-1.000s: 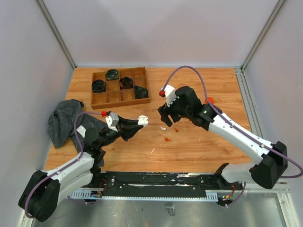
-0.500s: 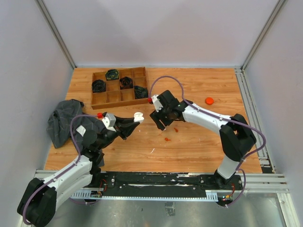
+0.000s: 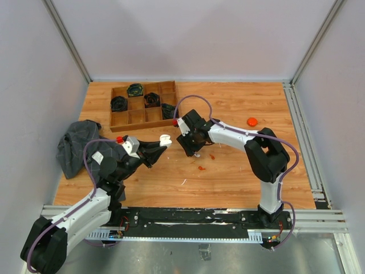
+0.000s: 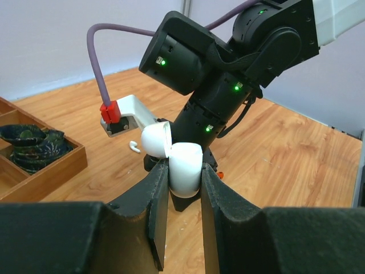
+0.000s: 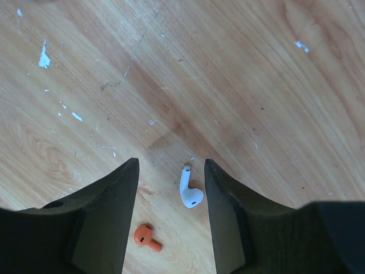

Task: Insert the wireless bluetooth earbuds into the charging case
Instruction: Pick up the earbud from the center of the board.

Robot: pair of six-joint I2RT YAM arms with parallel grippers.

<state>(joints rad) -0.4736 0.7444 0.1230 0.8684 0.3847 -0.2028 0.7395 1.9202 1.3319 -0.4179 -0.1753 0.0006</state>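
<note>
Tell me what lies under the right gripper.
Under the right gripper, between its open jaws, a pale earbud lies on the wooden table; an orange earbud lies beside it. Anything beneath the fingers themselves is covered.

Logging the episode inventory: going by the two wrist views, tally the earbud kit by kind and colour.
white earbud: 2
orange earbud: 2
charging case: 1, lid open, held in the left gripper
Total: 5
</note>
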